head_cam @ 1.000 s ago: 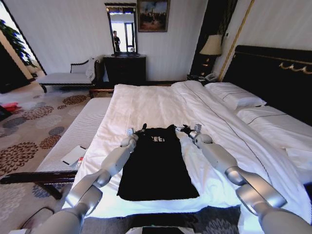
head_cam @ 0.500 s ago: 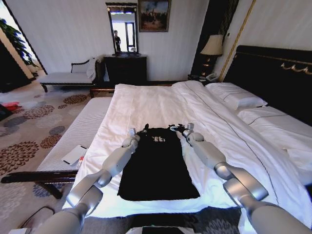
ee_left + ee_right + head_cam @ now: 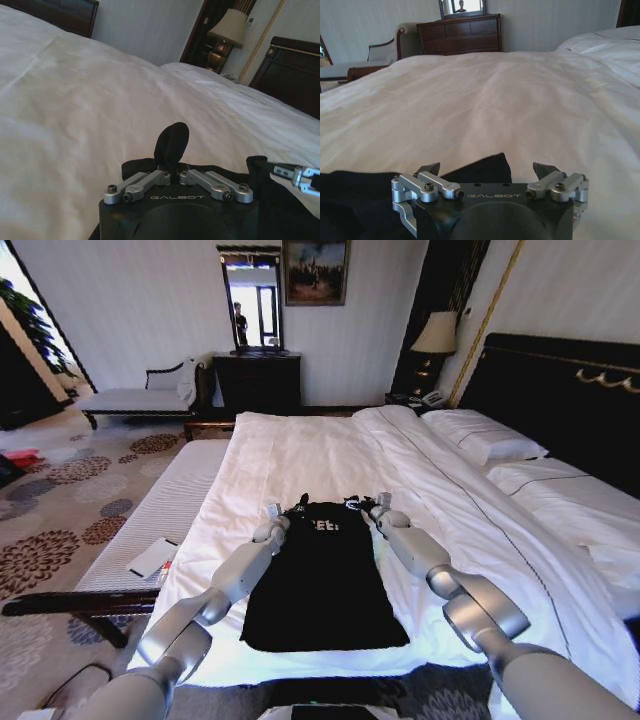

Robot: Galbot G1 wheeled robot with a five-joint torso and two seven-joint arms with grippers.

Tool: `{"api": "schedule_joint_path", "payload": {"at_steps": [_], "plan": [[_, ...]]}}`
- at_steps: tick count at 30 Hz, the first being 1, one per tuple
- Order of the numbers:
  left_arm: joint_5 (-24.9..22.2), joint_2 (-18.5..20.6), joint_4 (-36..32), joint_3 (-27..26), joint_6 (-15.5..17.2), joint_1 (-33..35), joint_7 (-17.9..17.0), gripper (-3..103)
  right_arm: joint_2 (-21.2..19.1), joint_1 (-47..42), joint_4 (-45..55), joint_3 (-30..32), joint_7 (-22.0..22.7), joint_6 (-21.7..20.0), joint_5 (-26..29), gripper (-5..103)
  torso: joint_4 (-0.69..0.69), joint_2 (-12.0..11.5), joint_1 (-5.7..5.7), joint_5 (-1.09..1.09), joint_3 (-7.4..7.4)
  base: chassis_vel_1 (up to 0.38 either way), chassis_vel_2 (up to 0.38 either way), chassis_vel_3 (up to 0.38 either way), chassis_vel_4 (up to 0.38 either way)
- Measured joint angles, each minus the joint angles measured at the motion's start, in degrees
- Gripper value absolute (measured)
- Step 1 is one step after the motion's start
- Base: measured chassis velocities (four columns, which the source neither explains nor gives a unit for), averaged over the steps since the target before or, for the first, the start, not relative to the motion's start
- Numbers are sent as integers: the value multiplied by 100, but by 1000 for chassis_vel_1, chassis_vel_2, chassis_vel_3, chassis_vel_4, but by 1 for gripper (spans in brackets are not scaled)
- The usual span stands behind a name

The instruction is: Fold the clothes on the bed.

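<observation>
The black T-shirt [image 3: 323, 575] lies flat and lengthwise on the near part of the bed [image 3: 300, 455], its hem toward the robot and its collar end toward the far side, with the white letters partly showing on the chest. There is one T-shirt, one bed and two grippers at work. The left gripper [image 3: 274, 512] is at the left shoulder corner of the shirt; in the left wrist view its fingers are closed together on a small fold of black cloth [image 3: 171, 142] that stands up between them. The right gripper [image 3: 374, 505] is at the right shoulder corner; in the right wrist view its fingers [image 3: 428, 168] stand wide apart, with the black cloth lying between them on the sheet, and they do not hold it yet. Compared with one second ago, the right arm has moved inward, so its gripper is now closer to the collar and just at the edge of the cloth, while the left gripper has hardly moved. I judge that the left corner is already taken and the right corner is about to be taken, so the fold itself is not begun. Farther away I count two pillows [image 3: 480, 435] near the dark headboard [image 3: 560, 390] and one lamp [image 3: 435, 332] beside it.
</observation>
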Motion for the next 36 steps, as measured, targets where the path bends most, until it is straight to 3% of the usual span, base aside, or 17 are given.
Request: {"api": "schedule_joint_path", "payload": {"at_steps": [32,36], "plan": [[-73,58,-154,30,25,29,-17,3,69,31,13,-56,74,-76,167,102,1,0,-1,0,0,-3,5,2,-4],[-99,80,-169,34,26,29,-18,3,149,128,-118,-62,86,-171,292,88,2,0,0,0,0,0,0,0,0]]}}
